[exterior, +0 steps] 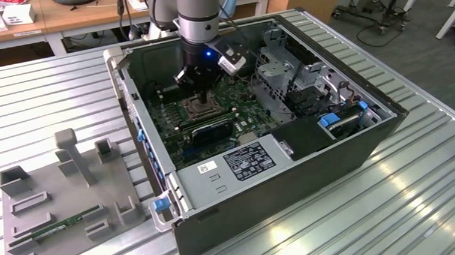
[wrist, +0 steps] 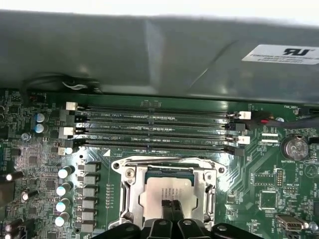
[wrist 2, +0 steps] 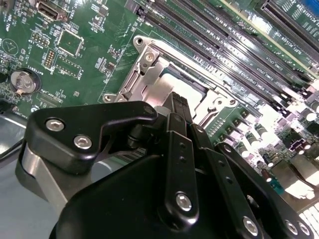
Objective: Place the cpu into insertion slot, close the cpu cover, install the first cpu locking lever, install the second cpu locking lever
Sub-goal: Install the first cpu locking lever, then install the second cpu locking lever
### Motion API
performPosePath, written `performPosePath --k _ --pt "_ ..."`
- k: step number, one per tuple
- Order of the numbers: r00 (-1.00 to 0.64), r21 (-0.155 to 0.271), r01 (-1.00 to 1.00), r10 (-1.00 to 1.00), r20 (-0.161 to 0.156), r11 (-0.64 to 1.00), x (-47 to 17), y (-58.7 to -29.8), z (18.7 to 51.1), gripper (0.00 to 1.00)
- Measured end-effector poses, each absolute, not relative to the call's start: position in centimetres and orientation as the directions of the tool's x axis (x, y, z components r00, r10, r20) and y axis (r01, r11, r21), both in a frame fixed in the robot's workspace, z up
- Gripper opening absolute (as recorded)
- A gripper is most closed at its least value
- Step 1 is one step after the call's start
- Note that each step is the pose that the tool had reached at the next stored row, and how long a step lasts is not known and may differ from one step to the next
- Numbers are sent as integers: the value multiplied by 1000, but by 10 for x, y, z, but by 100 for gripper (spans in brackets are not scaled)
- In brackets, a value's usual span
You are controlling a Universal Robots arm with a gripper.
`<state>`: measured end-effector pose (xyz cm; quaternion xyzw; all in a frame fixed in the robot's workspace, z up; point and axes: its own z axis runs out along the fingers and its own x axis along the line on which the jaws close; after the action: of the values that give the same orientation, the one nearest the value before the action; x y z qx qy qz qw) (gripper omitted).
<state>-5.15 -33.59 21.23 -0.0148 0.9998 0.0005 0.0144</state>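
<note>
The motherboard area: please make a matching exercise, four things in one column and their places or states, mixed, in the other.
Things:
1. cpu
2. cpu cover
3. gripper
4. memory stick

Places or states:
A. lies on the grey holder outside the computer case
B. lowered around the chip, a silver frame
C. sits in the insertion slot, metal face up
D. tips directly over the chip's face

Pairs: 1-C, 2-B, 3-D, 4-A

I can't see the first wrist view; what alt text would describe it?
The gripper reaches down onto a silvery cpu sitting in its metal-framed insertion slot on a green circuit board, with long memory slots beyond.
</note>
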Motion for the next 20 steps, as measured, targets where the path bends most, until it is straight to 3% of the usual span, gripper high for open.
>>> performPosePath --k 20 --pt "-999 0 -30 -30 -30 1000 -54 -336 220 11"
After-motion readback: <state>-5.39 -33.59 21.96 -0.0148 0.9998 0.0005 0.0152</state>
